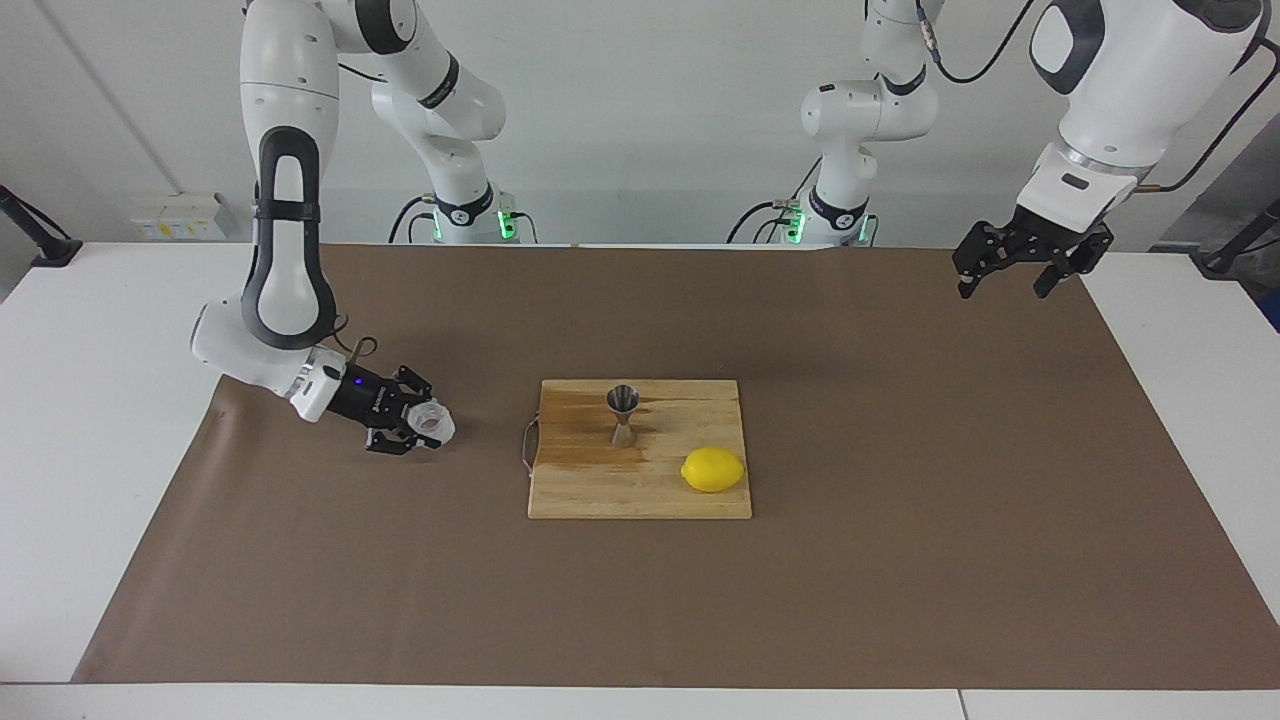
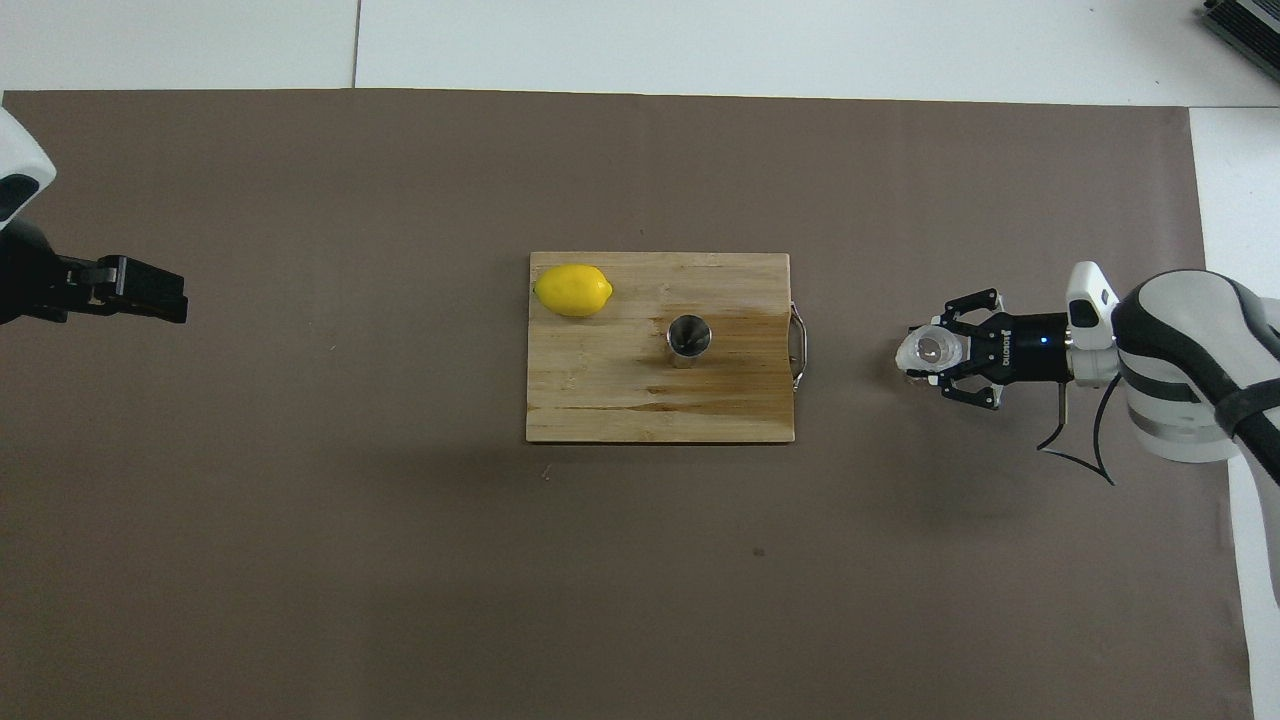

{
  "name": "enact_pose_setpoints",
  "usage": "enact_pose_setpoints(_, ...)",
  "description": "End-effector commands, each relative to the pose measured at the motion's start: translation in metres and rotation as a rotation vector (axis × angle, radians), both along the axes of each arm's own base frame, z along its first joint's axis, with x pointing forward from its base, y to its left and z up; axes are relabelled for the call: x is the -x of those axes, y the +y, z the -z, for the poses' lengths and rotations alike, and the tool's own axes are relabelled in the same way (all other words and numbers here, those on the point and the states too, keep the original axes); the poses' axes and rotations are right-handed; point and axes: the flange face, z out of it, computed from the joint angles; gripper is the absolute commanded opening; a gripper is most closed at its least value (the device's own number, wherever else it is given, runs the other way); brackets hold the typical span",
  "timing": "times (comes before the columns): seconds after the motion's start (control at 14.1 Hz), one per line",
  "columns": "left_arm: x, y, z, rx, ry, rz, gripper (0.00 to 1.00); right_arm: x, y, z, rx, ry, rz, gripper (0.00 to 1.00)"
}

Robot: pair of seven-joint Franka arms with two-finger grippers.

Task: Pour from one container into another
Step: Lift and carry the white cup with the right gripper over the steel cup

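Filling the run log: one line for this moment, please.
right claw: shut on plastic cup | left claw: open, waiting | jigger: upright on cutting board | pour: not started

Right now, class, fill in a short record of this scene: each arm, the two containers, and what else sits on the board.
right gripper: shut on plastic cup, on the brown mat
left gripper: open, waits over the mat's side edge
jigger: upright on cutting board
lemon: on the board, farther from the robots than the jigger
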Motion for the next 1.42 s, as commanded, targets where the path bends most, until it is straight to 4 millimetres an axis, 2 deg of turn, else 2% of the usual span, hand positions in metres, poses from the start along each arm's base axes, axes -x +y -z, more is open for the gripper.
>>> enact_pose_setpoints(0.0, 0.001, -0.002, 0.000, -0.012, -0.029, 0.014, 1.00, -0.008, 0.041, -0.060, 0.120, 0.059, 0.072, 0.28)
enact_pose_setpoints(0.21, 0.000, -0.005, 0.001, 0.013, -0.036, 0.010, 1.00, -0.016, 0.092, -0.102, 0.168, 0.138, 0.145, 0.28)
enact_pose_setpoints(0.28, 0.000, -0.004, 0.001, 0.021, -0.037, 0.005, 1.00, -0.019, 0.116, -0.117, 0.167, 0.146, 0.155, 0.28)
enact_pose_setpoints(0.35, 0.000, -0.004, 0.002, 0.021, -0.033, 0.002, 1.00, -0.018, 0.133, -0.123, 0.166, 0.165, 0.164, 0.28)
enact_pose_setpoints(0.78, 0.000, -0.005, 0.001, 0.024, -0.052, -0.020, 1.00, -0.012, 0.206, -0.140, 0.179, 0.150, 0.178, 0.28)
enact_pose_setpoints(0.99, 0.000, -0.005, 0.001, 0.023, -0.046, -0.003, 1.00, -0.011, 0.222, -0.140, 0.251, 0.139, 0.206, 0.28)
enact_pose_setpoints(1.2, 0.001, -0.005, 0.002, 0.022, -0.037, -0.010, 1.00, -0.008, 0.249, -0.142, 0.325, 0.100, 0.223, 0.28)
enact_pose_setpoints(1.35, 0.004, -0.004, 0.003, 0.021, -0.028, -0.015, 1.00, -0.005, 0.259, -0.144, 0.372, 0.087, 0.237, 0.28)
